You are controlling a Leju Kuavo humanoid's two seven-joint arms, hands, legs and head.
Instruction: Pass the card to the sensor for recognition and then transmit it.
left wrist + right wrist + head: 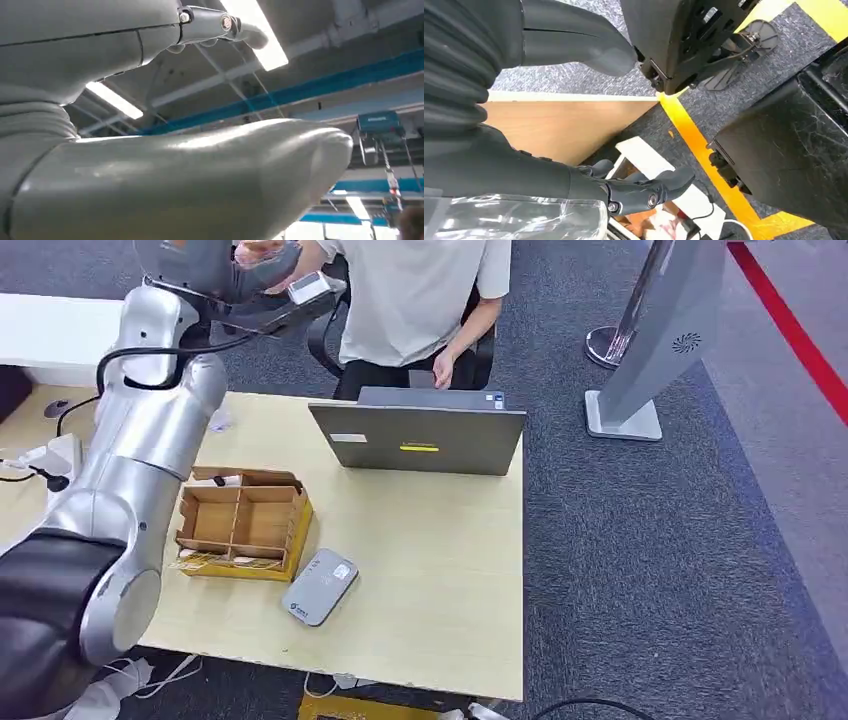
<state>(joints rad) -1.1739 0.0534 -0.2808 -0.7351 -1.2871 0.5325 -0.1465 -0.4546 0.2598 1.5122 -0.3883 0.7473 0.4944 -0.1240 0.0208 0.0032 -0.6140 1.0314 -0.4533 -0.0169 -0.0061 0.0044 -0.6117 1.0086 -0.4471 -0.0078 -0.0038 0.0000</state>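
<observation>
Card position we cannot tell: it may sit where our left hand [222, 264], raised high over the table's [440, 580] far side, meets a seated person's hand [262, 249]. From the left wrist we see thumb and fingers [240, 30] spread wide, nothing between them. Our right hand [624, 192] hangs beside the table edge, fingers loosely apart, empty. The grey card reader [320, 586] lies just beside a cardboard box [243, 523], near the laptop [420, 435].

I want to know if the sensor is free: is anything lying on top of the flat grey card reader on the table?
No, the flat grey card reader lies bare on the light wooden table, beside the brown cardboard divided box.
</observation>
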